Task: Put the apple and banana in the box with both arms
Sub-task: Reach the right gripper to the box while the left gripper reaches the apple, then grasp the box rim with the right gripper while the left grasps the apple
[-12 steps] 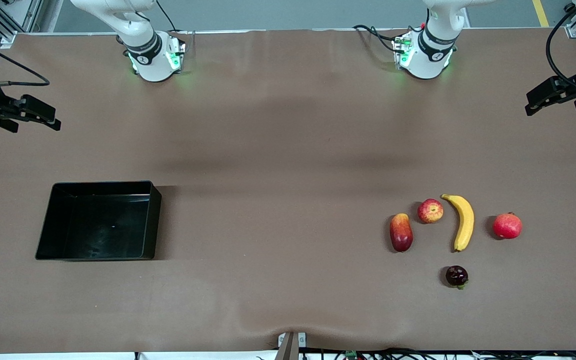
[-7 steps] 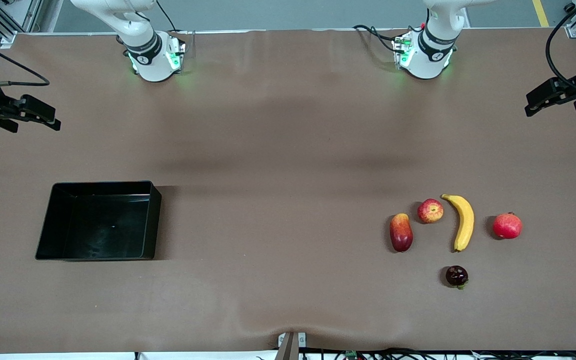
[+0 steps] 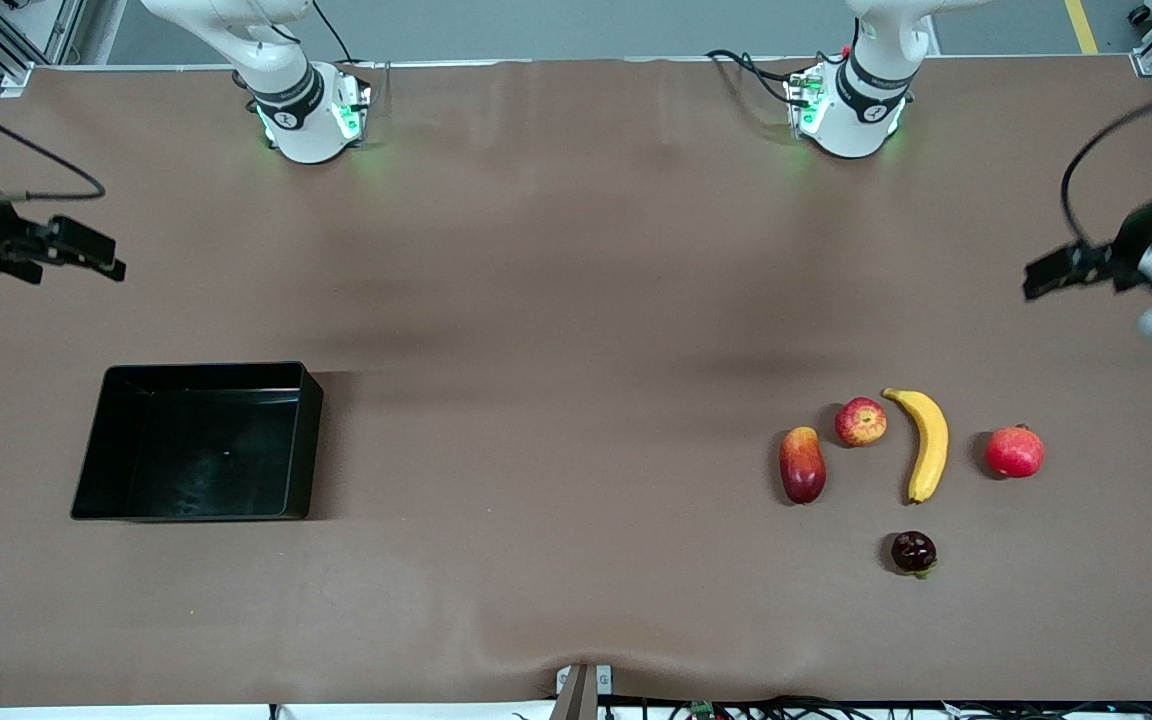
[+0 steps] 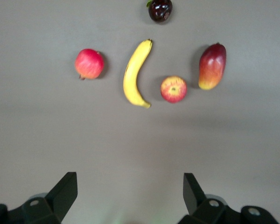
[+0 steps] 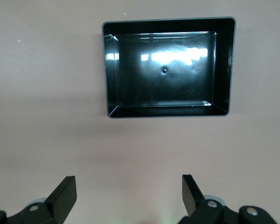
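Note:
The apple (image 3: 860, 421), small, red with yellow streaks, lies beside the long yellow banana (image 3: 927, 443) toward the left arm's end of the table. Both show in the left wrist view, apple (image 4: 173, 89) and banana (image 4: 135, 74). The black box (image 3: 198, 441) sits toward the right arm's end and shows empty in the right wrist view (image 5: 168, 67). My left gripper (image 3: 1046, 274) is open and empty, up in the air over bare table at the left arm's end; its own view (image 4: 129, 192) shows the jaws wide apart. My right gripper (image 3: 101, 258) is open and empty over bare table at the right arm's end, jaws wide in its view (image 5: 129, 192).
An elongated red-and-yellow fruit (image 3: 802, 464) lies beside the apple. An evenly pinkish-red round fruit (image 3: 1014, 451) lies beside the banana. A small dark purple fruit (image 3: 913, 552) lies nearer to the front camera than the banana.
The left gripper has moved down the front view and inward over the table. The right gripper has shifted slightly down the view. The fruits and box have not moved.

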Motion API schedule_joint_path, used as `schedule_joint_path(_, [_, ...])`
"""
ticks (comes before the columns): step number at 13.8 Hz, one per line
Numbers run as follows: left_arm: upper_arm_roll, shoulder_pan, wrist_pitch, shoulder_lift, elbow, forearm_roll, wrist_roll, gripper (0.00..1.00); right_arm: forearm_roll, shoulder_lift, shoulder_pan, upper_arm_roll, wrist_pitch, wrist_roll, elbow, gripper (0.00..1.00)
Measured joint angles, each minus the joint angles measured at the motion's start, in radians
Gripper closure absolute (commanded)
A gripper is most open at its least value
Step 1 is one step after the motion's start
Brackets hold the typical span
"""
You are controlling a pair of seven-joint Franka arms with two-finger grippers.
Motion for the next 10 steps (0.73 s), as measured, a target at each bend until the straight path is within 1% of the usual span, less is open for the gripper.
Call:
schedule_joint_path(3, [-0.001,-0.002,0.197,0.054,-0.124,0.0,-0.006,0.0,-0.001,0.089,-0.049,-0.003,0.073,-0.003,-0.011,0.0])
schedule_joint_path(7, [-0.002,-0.005,0.474,0.072,-0.32,0.0,-0.009,0.0,-0.001,0.222,-0.116,-0.007,0.188,-0.024,-0.017,0.0])
schedule_joint_path(9, [-0.003,-0.007,0.562,0.104,-0.376,0.0,-0.027,0.0,-0.003,0.279,-0.138,-0.008,0.243,-0.038,-0.019,0.0])
schedule_joint_path(10, [-0.004,-0.007,0.587,0.127,-0.386,0.0,-0.035,0.0,-0.01,0.31,-0.149,-0.009,0.274,-0.045,-0.019,0.0])
